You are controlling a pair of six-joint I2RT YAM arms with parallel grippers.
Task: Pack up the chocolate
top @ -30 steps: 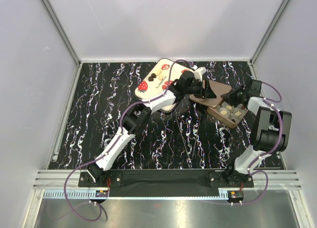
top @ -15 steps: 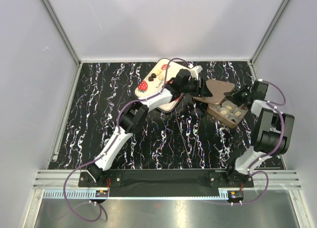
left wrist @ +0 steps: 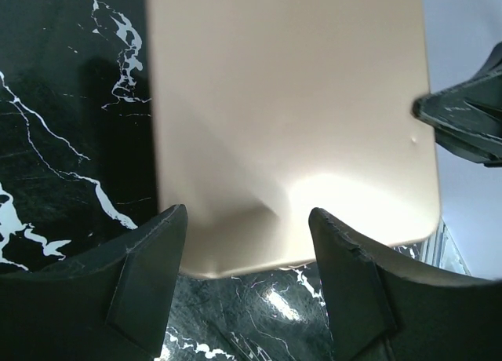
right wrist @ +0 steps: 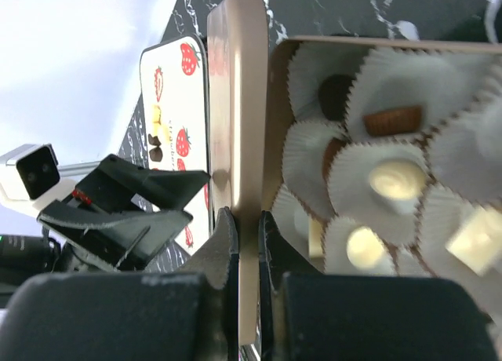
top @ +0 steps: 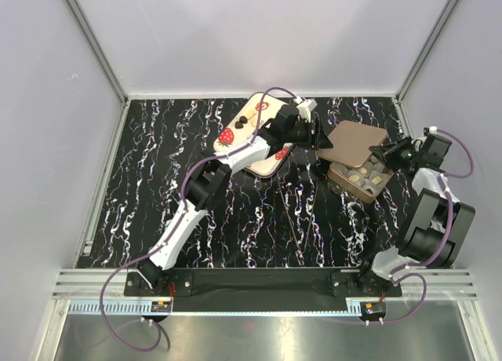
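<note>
Far side of the brown rectangular box (top: 339, 184) is overhung by the large tan rounded-square lid (top: 354, 141), which is pinched at its edge in the right gripper (top: 384, 152) jaws. The lid's left edge is crowded by the left gripper (top: 316, 133), jaws apart. The near cups of small cream-and-brown chocolates (top: 362, 175) are uncovered and can be reached from above. Wide room is offered by the black marbled surface (top: 157, 180) to the left.

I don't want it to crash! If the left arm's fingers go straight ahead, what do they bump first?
Most likely the brown lid, lying right in front of the open left fingers. How close is unclear. The right fingers pinch its far edge.
</note>
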